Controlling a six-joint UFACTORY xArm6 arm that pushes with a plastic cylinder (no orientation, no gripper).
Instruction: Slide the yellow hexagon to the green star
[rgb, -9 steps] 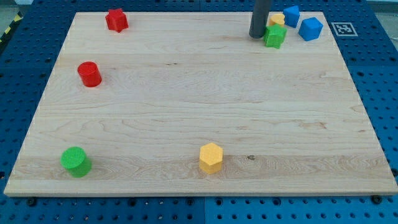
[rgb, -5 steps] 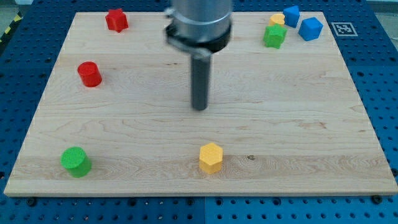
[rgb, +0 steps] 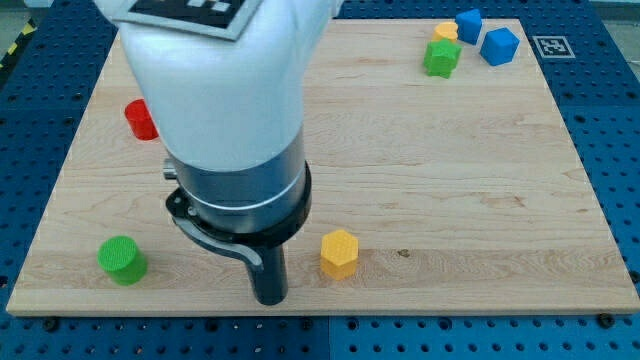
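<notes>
Since the earlier frames, the arm has been brought from the view's top right, past the middle of the board, down to the view's bottom edge, so that its white and dark body now fills much of the left half of the view; the blocks are seen where they were.

The yellow hexagon (rgb: 339, 253) is found near the view's bottom edge, about midway across, resting flat on the wood. My tip (rgb: 271, 297) is set just to the view's left of it and slightly lower, near but apart from it. No grasping end effector is fitted: only a straight dark rod is seen, so nothing is held.

The green star (rgb: 441, 57) lies well apart, toward the view's top right, with a second yellow block (rgb: 445, 31) touching it behind; that block's shape cannot be made out. A blue triangle and a blue cube sit just beside them to the view's right.

A green cylinder (rgb: 122, 259) stands at the view's bottom left. A red block (rgb: 139, 119) is partly hidden behind the arm at the left.

The tabletop (rgb: 470, 190) is a pale wooden board laid on a blue perforated base (rgb: 610, 120). A black-and-white marker tag (rgb: 551, 46) is fixed by the board's top right corner. No containers are seen.
</notes>
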